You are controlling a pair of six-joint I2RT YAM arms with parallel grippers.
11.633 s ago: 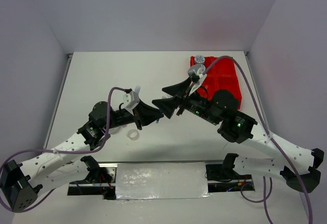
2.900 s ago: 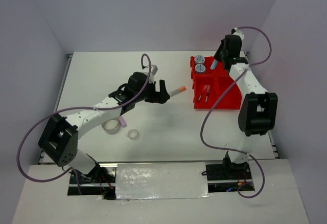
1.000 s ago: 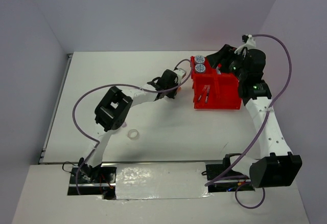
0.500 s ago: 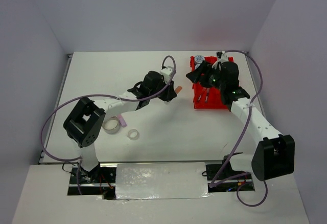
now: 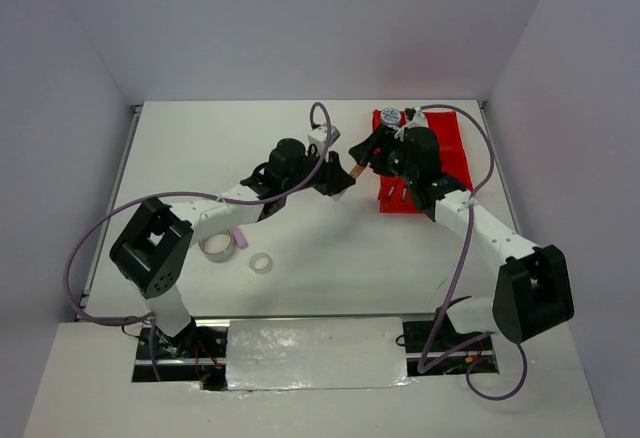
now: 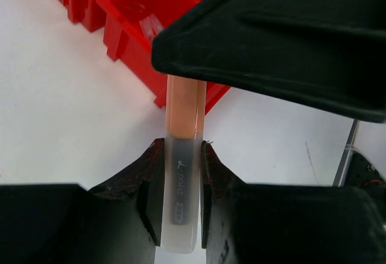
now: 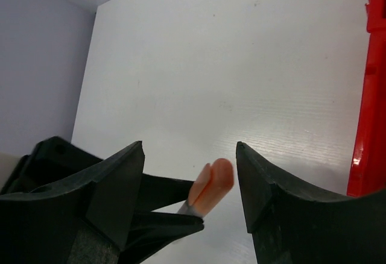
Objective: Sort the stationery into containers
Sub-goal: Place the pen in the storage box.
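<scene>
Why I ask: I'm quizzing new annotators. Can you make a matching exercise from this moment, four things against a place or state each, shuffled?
1. orange-capped stick
2. right gripper
3. blue-patterned tape roll
4. small clear tape ring

A. lying on the table, away from the red tray
B. in that tray's far-left compartment
C. open, jaws either side of the stick's cap
D. clamped in the left gripper

Pairs: 1-D, 2-C, 3-B, 4-A.

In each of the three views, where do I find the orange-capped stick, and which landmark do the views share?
Top external: the orange-capped stick is near the centre, just left of the red tray.
Left wrist: centre, lower half, cap toward the tray.
Right wrist: bottom centre, only its cap shows.
Shared landmark: the red tray, seen in all three views.
</scene>
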